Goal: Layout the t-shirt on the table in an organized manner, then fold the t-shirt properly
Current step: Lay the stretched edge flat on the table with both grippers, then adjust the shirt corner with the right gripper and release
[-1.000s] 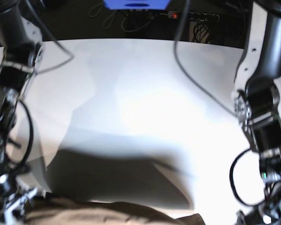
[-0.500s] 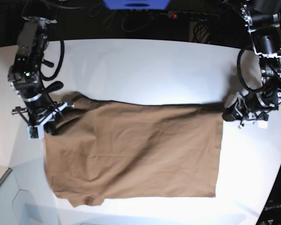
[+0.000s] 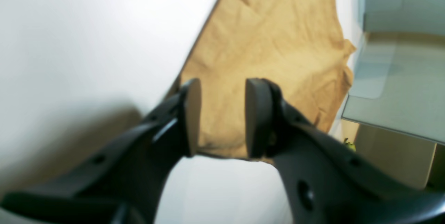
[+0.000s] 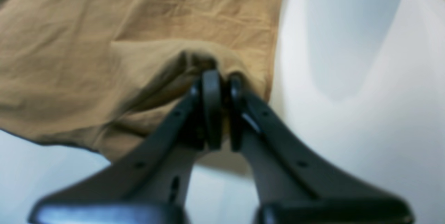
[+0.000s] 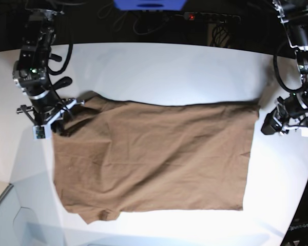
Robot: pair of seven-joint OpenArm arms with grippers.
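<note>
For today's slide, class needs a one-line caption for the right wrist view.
Right gripper pinched shut on a bunched fold of the brown t-shirt near its edge, white table alongside.

You're in a robotics lab: two black arms flank a white desk (image 5: 159, 66), cables and a power strip (image 5: 213, 18) beyond its far edge.

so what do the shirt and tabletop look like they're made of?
t-shirt: soft woven or knit cloth, likely cotton, matte brown; it wrinkles and bunches where the right tool pinches it.
table: hard, smooth, glossy white, probably laminate or painted board; it shows glare and soft reflections.
</note>
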